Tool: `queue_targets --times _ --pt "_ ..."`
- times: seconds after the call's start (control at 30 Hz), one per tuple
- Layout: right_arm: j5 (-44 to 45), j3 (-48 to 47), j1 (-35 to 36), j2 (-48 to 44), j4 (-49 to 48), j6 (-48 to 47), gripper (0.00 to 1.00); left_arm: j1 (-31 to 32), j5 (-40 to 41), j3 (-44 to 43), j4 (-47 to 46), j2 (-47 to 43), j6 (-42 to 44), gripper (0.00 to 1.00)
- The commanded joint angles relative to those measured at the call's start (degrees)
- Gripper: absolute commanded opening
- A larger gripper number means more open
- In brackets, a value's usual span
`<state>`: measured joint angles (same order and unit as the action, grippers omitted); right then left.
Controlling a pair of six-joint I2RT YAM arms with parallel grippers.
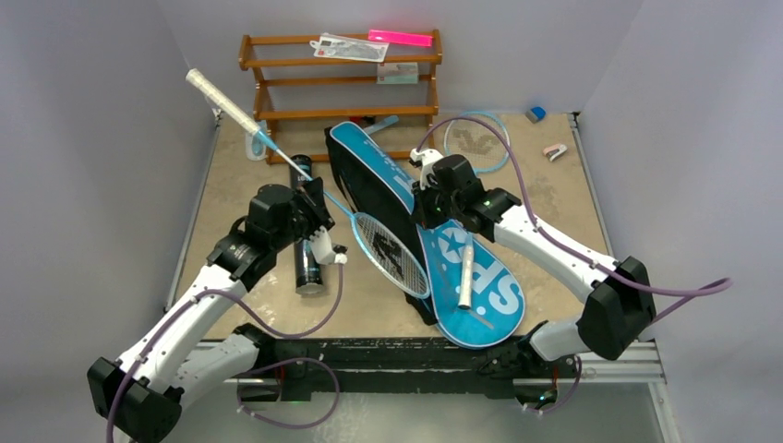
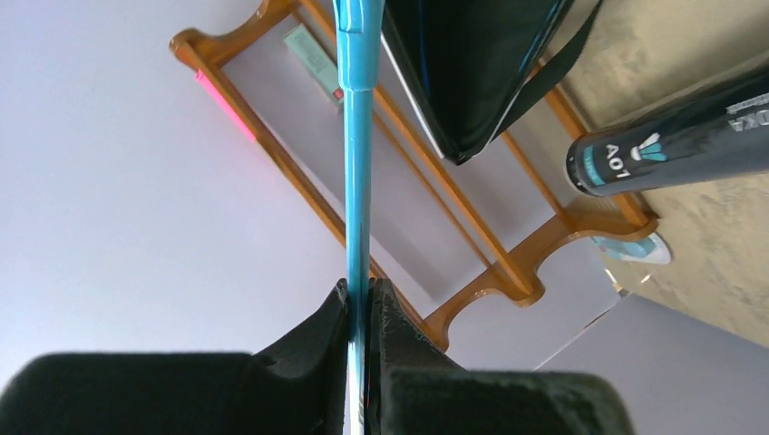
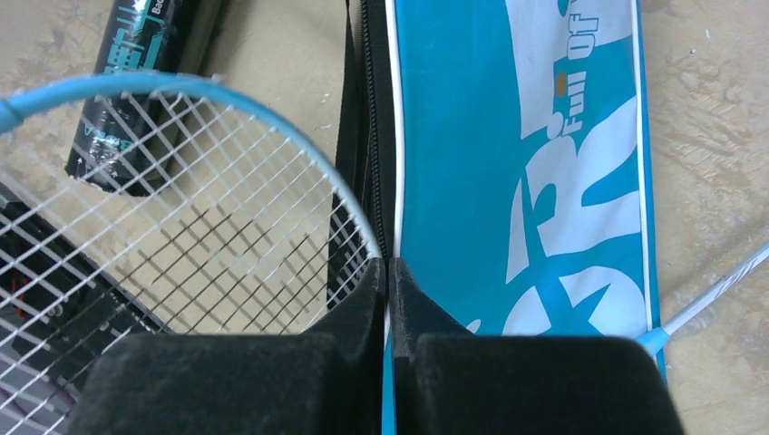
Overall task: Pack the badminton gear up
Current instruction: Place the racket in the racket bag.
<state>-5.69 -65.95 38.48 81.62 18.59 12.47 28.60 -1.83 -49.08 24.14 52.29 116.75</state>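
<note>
My left gripper (image 2: 361, 294) (image 1: 305, 192) is shut on the thin light-blue shaft of a racket (image 2: 356, 154). That racket slants up: its white handle (image 1: 214, 94) points to the back left, and its strung head (image 1: 392, 254) (image 3: 181, 172) rests low against the bag's open zip edge. The blue bag (image 1: 471, 277) (image 3: 508, 136) lies across the middle of the table. On its edge my right gripper (image 3: 388, 272) (image 1: 429, 212) is shut. A second racket has its white handle (image 1: 466, 272) on the bag and its head (image 1: 476, 140) at the back. The black tube (image 1: 309, 266) (image 2: 689, 145) lies below my left gripper.
The brown wooden rack (image 1: 342, 78) stands against the back wall with cards and a pink bar (image 1: 400, 38) on top. A small white and light-blue thing (image 1: 257, 146) lies by its left foot. A blue bit (image 1: 536, 113) and a pink bit (image 1: 554, 150) lie at the back right.
</note>
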Motion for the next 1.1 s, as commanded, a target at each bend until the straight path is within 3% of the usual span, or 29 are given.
queue_targets --times 0.0,0.17,0.5,0.8,1.07 --pt "-3.15 -1.11 -0.6 -3.26 0.2 1.33 0.0 -1.73 -1.67 2.9 -16.91 0.39 -0.67 0.0" --pt "-6.98 -2.65 -2.94 -5.61 2.04 2.1 0.0 -2.24 -4.31 7.03 -28.46 1.31 -4.38 0.0" --pt "-17.79 -6.99 -8.17 -8.32 5.37 3.62 0.0 -0.95 -12.75 13.33 -39.75 1.15 -11.03 0.0" --pt "-22.7 -8.58 -8.86 -5.37 2.26 6.91 0.0 13.99 6.67 16.03 -42.45 6.26 -12.48 0.0" --pt "-21.65 -10.09 -8.9 -2.45 -0.58 9.37 0.0 24.91 18.55 13.08 -42.13 11.83 -22.9 0.0"
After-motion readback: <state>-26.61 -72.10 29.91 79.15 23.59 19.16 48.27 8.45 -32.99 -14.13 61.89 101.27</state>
